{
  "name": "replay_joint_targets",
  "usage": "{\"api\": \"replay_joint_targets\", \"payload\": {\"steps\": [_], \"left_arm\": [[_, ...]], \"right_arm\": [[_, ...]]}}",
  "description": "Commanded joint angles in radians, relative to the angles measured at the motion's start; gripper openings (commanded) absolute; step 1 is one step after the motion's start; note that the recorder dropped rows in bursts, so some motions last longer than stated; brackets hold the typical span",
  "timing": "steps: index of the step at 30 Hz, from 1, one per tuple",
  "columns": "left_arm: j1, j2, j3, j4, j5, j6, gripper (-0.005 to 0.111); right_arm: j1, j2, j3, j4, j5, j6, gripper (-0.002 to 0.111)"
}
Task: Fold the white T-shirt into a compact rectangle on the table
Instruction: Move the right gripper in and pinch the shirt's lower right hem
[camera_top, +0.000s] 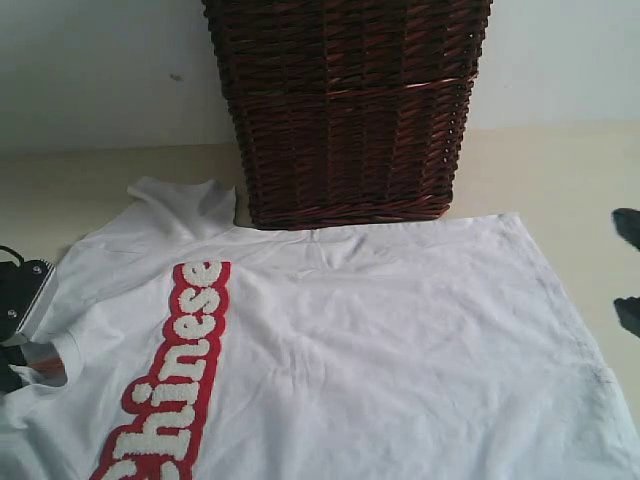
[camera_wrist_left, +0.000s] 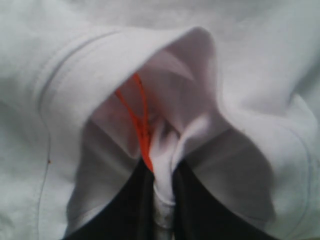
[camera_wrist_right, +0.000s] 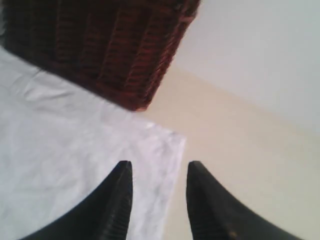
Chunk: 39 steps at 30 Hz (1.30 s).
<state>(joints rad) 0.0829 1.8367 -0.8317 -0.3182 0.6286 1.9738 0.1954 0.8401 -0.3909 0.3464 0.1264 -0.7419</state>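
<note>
The white T-shirt (camera_top: 380, 330) lies spread on the table (camera_top: 560, 170), with red-outlined fuzzy letters (camera_top: 185, 360) running down its left part. At the shirt's left edge my left gripper (camera_top: 28, 340) is shut on a bunched fold of the fabric. The left wrist view shows the gripper (camera_wrist_left: 163, 172) pinching that white cloth (camera_wrist_left: 100, 65) beside an orange tag (camera_wrist_left: 141, 125). My right gripper (camera_top: 628, 272) hovers open off the shirt's right edge. In the right wrist view the gripper (camera_wrist_right: 159, 167) holds nothing, and the shirt's corner (camera_wrist_right: 165, 145) lies beyond the fingertips.
A dark brown wicker basket (camera_top: 350, 110) stands at the back, touching the shirt's far edge, and it also shows in the right wrist view as the basket (camera_wrist_right: 100, 45). Bare table (camera_wrist_right: 240, 160) runs to the right of the shirt. A pale wall rises behind.
</note>
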Motion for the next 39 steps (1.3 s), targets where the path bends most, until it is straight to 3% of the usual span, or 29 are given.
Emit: {"api": "replay_joint_targets", "payload": {"steps": [1,5,7,10,13,14,18,19,26,33,39], "left_arm": [[-0.002,0.024,0.017,0.019,-0.040,-0.011,0.001],[-0.002,0.024,0.017,0.019,-0.040,-0.011,0.001],[-0.002,0.024,0.017,0.017,-0.040,-0.011,0.001],[-0.002,0.024,0.017,0.018,-0.038,-0.011,0.001],[-0.002,0.024,0.017,0.018,-0.038,-0.011,0.001],[-0.002,0.024,0.017,0.018,-0.038,-0.011,0.001],[-0.002,0.024,0.017,0.018,-0.038,-0.011,0.001],[-0.002,0.024,0.017,0.018,-0.038,-0.011,0.001],[-0.002,0.024,0.017,0.018,-0.038,-0.011,0.001],[-0.002,0.024,0.017,0.018,-0.038,-0.011,0.001],[-0.002,0.024,0.017,0.018,-0.038,-0.011,0.001]], "right_arm": [[-0.003,0.202,-0.249,0.033,0.489,-0.133,0.032],[-0.003,0.429,-0.476,0.040,1.095,-0.467,0.007],[-0.010,0.511,-0.536,-0.021,1.095,-0.478,0.000],[-0.059,0.577,-0.577,-0.110,1.048,-0.652,0.001],[-0.164,0.630,-0.588,-0.155,0.975,-0.776,0.019],[-0.194,0.646,-0.588,-0.165,0.983,-0.845,0.031],[-0.295,0.709,-0.553,-0.071,0.953,-1.055,0.098],[-0.301,0.723,-0.547,-0.047,0.921,-1.062,0.105],[-0.301,0.823,-0.545,-0.026,0.862,-1.066,0.103],[-0.301,0.976,-0.545,-0.003,0.660,-1.079,0.103],[-0.301,1.028,-0.545,0.009,0.651,-1.184,0.103]]}}
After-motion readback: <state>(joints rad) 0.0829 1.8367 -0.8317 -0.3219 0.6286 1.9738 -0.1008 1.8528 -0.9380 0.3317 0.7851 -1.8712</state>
